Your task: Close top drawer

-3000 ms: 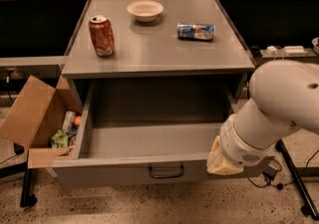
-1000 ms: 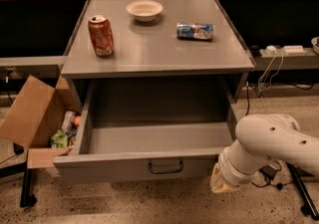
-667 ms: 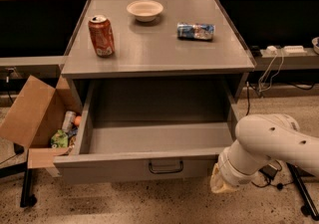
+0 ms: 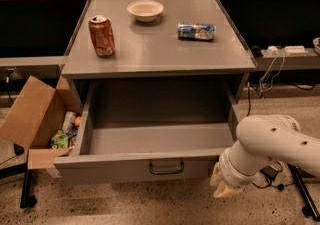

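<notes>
Top drawer open as before, pincer beside its right corner.

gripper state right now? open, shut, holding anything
gripper: open, holding nothing; it sits low beside the right front corner of the open top drawer.

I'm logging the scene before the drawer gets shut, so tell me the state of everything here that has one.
top drawer: pulled out, tray empty.
gripper: low, by the right end of the drawer front.
red soda can: upright on the cabinet top.
bowl: upright, looks empty.
blue can: lying on its side.
cardboard box: open, upright, items inside.
</notes>
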